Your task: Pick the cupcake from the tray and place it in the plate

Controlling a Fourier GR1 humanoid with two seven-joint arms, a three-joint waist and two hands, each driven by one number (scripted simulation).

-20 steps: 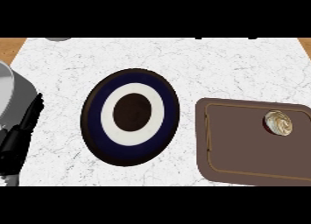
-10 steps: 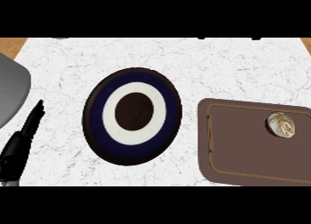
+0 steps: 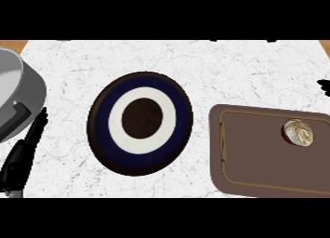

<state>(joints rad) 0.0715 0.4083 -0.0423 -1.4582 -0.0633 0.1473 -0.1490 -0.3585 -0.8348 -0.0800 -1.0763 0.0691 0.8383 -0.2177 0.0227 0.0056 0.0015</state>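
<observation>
The cupcake, pale with a swirled top, sits in the upper right part of the brown tray at the lower right. The plate, dark blue with a white ring and a brown middle, lies left of the tray at the counter's middle. My left hand shows at the left edge as straight black fingers beside a grey pot, well left of the plate and holding nothing. Of my right hand, only black tips enter at the right edge, above the tray and apart from the cupcake.
The white marble counter ends in a wooden strip at the far corners. The tray's right side runs out of view.
Black tips of my right hand have come into view at the right edge. The grey pot at the upper left has shifted and turned. Cupcake, tray and plate have not moved.
</observation>
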